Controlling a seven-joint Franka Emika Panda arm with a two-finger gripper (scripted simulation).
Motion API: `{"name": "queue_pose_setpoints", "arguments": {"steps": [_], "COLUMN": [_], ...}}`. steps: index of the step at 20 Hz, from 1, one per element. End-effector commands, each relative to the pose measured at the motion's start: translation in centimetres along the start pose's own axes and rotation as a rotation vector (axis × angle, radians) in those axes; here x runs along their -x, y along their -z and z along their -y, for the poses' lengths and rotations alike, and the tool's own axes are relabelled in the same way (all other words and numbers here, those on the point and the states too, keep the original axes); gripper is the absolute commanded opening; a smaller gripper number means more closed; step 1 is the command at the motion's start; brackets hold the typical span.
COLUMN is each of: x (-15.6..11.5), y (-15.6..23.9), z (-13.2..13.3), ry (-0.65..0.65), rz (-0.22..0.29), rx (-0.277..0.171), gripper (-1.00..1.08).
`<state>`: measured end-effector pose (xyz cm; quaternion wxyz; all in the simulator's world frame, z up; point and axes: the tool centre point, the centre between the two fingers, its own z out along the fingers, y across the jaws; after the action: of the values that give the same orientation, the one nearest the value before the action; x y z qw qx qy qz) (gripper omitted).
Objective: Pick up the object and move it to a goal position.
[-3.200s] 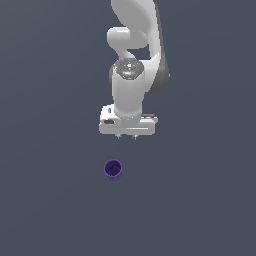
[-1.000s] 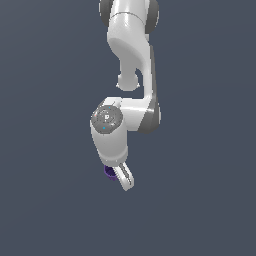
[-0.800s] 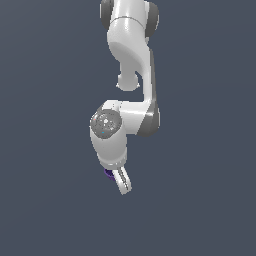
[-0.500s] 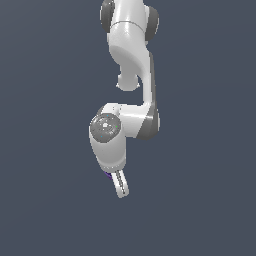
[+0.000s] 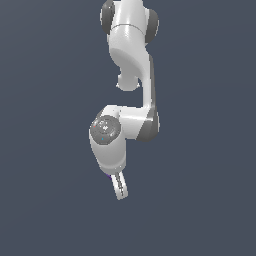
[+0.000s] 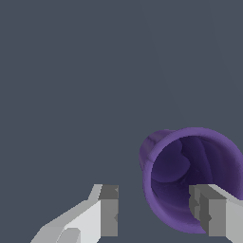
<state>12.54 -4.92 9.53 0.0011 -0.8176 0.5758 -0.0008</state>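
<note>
The arm (image 5: 131,90) has been lowered over the object (image 6: 190,175) since a second ago, so a grasp seems near. The gripper (image 6: 154,209) is held open: one finger (image 6: 211,216) overlaps the cup's rim, the other stands beside it. In the exterior view the cup is hidden behind the gripper.

A plain, flat slate-blue backdrop (image 5: 45,210) is seen across the whole exterior view, with no seam, edge or texture to be made out. The same uniform grey-blue field (image 6: 71,71) is shown in the wrist view. Even, diffuse light is cast; whether floor or wall is shown cannot be told.
</note>
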Motion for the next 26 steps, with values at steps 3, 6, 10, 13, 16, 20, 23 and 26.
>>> {"name": "queue_pose_setpoints", "arguments": {"steps": [3,6,10,13,16,20,23,26], "x": [0.0,0.0,0.0,0.0,0.0,-0.1,-0.5,-1.1], "y": [-1.9,-2.6,-2.7,-2.7,-2.7,-2.5,-1.9,-0.6], "z": [-0.1,-0.1,-0.1,-0.1,-0.1,-0.1,-0.3,-0.8], "ry": [-0.003,-0.004,-0.004,-0.004,-0.004,-0.005,-0.005,-0.005], "rz": [0.000,0.000,0.000,0.000,0.000,0.000,0.000,0.000], "rx": [0.001,0.001,0.001,0.001,0.001,0.001,0.001,0.001], "gripper": [0.28,0.28,-1.00,-1.00,-1.00,-1.00,-1.00,-1.00]}}
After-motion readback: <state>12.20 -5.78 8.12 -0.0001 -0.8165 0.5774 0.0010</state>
